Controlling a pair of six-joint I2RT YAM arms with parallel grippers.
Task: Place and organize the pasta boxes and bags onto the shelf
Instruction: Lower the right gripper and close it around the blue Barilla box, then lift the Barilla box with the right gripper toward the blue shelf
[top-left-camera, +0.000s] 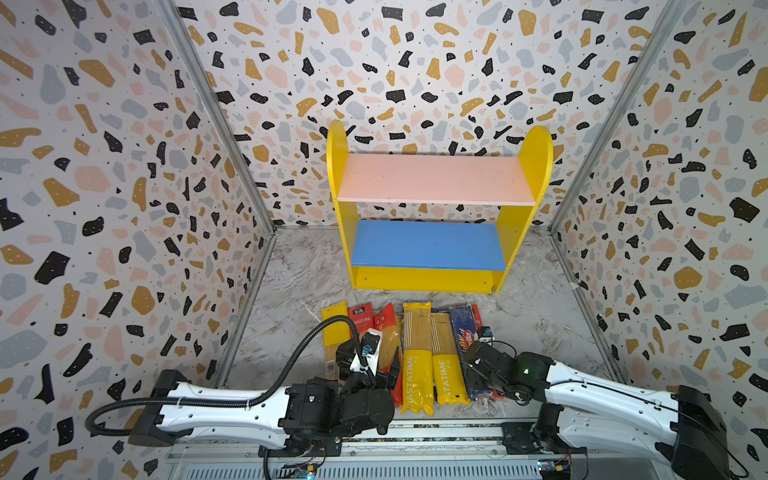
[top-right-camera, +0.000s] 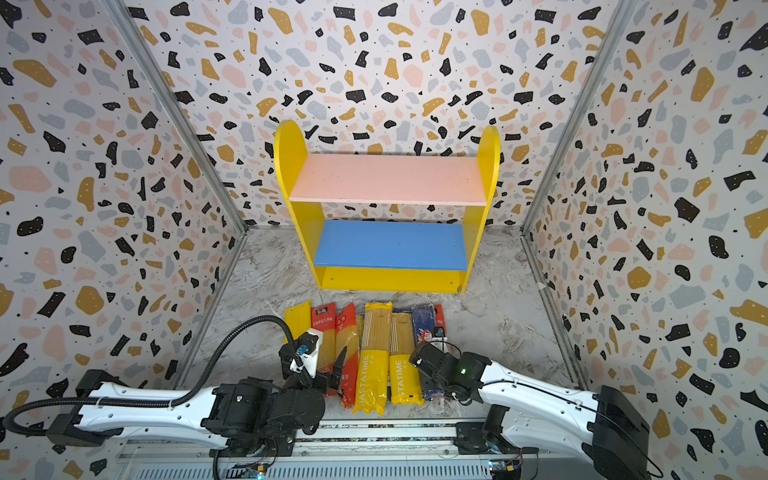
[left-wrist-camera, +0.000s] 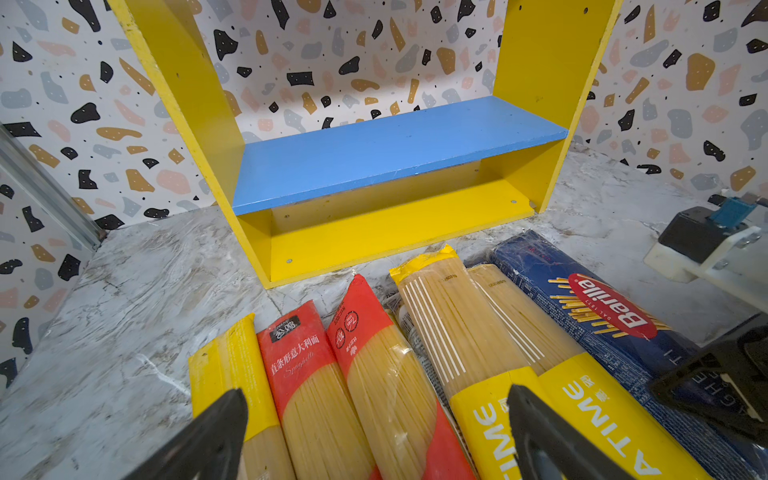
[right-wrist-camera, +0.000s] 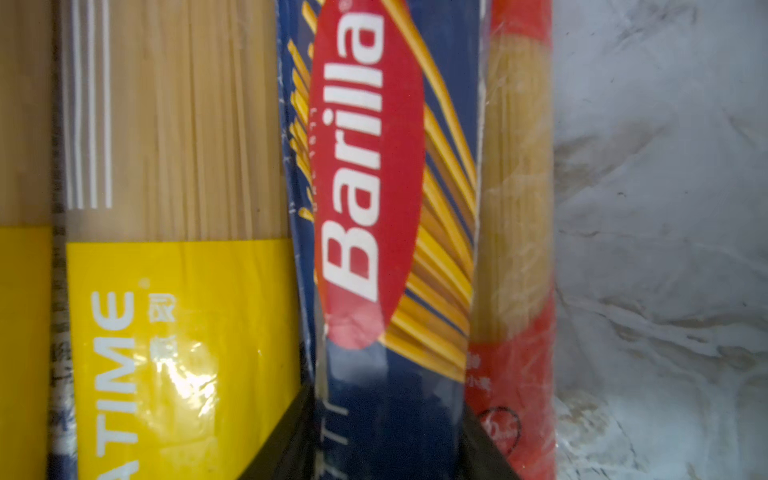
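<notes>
- My left tool (left-wrist-camera: 376, 395) hangs with its black tapered fingers (left-wrist-camera: 216, 432) wide apart above the red packs (left-wrist-camera: 307, 374) — glossy film, pale strands showing through.
- My right tool (right-wrist-camera: 386, 401) straddles the dark blue Barilla box (right-wrist-camera: 370, 166), a finger at each long edge; I cannot tell whether it squeezes.
- The pasta packs (top-left-camera: 417, 361) lie side by side, long and narrow, on the marbled table (top-left-camera: 299, 274), just in front of the shelf (top-left-camera: 432, 279).
- Its pink board (top-left-camera: 434, 178) and blue board (top-left-camera: 428, 245) are flat and matte — the yellow side panels (top-left-camera: 337, 166) are round-topped.
</notes>
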